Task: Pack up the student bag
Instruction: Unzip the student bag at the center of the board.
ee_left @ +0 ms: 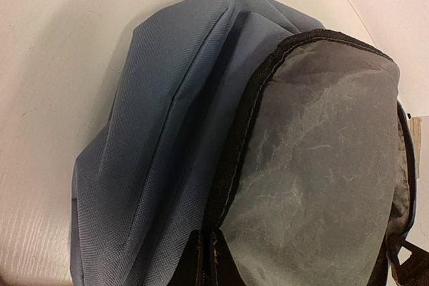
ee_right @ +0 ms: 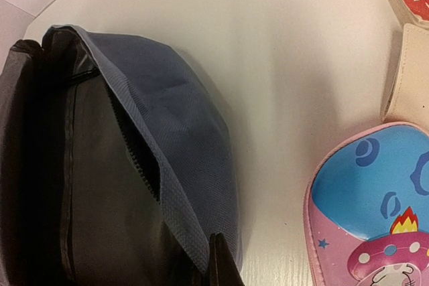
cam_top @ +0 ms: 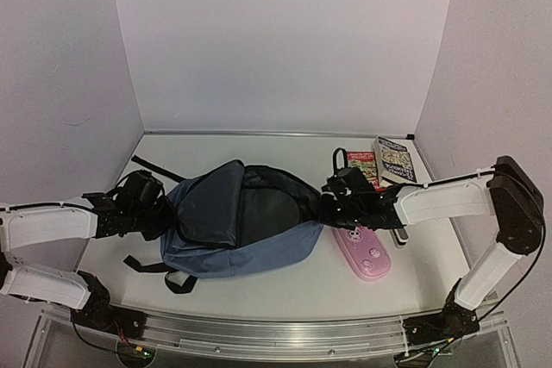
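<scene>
Both pincers are clamped shut on fabric: from above, left gripper (cam_top: 166,215) and right gripper (cam_top: 328,204) hold opposite ends of the student bag (cam_top: 233,234), a soft slate-blue fabric backpack mid-table; even tension should hold its mouth wide. Left wrist alone shows the crinkled grey lining (ee_left: 322,165); right wrist, the cartoon print on the glossy pink pencil case (ee_right: 375,212).

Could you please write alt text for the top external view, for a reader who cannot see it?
A slate-blue student bag lies open in the middle of a white table, with the left gripper closed on its left end and the right gripper closed on its right rim. A pink pencil case and two books lie to its right.
</scene>
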Motion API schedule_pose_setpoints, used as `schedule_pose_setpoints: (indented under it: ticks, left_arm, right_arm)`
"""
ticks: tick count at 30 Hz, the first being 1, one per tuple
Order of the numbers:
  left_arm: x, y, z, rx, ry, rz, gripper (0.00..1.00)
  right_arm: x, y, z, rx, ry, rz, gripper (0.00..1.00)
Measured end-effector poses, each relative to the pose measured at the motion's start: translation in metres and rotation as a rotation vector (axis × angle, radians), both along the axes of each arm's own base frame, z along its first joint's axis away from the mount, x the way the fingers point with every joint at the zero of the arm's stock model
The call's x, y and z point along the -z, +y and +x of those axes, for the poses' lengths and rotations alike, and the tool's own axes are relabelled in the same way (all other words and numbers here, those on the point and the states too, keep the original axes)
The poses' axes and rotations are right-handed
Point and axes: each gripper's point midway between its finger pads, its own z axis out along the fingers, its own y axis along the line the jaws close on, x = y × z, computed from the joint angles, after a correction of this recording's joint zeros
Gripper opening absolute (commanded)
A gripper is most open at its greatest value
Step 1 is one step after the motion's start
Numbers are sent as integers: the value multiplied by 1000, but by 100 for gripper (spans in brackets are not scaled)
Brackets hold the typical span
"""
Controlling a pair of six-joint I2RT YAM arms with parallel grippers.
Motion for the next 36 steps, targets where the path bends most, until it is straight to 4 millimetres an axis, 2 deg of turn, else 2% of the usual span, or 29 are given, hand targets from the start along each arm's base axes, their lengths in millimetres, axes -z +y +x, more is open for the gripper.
schedule_pose_setpoints:
  ticks: [7, 9, 11, 14, 17, 19, 22, 27, 31, 36]
  left_arm:
    - [-4, 1, -2, -11, 2, -12, 0]
    - [-4, 1, -3, -10, 3, -13, 0]
    - [-2, 0, -3, -2, 11, -10, 0]
    - [11, -7, 1, 25, 59, 17, 0]
    - [32, -17, 6, 61, 132, 56, 0]
    - [43, -23, 9, 84, 165, 72, 0]
    - [49, -28, 11, 110, 186, 83, 2]
    - [46, -31, 14, 139, 178, 90, 25]
    - [35, -31, 14, 154, 162, 93, 41]
    - [6, -28, 13, 166, 114, 94, 55]
  right_arm:
    - [13, -4, 5, 25, 18, 8, 0]
    - [14, -4, 6, 27, 20, 10, 3]
    - [14, -3, 6, 26, 19, 17, 11]
    - [13, -1, 7, 18, 17, 25, 30]
    - [7, -1, 7, 11, 11, 38, 61]
    - [-3, -1, 6, 6, -3, 56, 74]
    - [-33, -5, 3, -2, -55, 98, 83]
    - [-87, -12, 3, -2, -157, 179, 94]
    - [-113, -27, 9, 24, -209, 211, 98]
    - [-124, -58, 19, 85, -237, 215, 98]
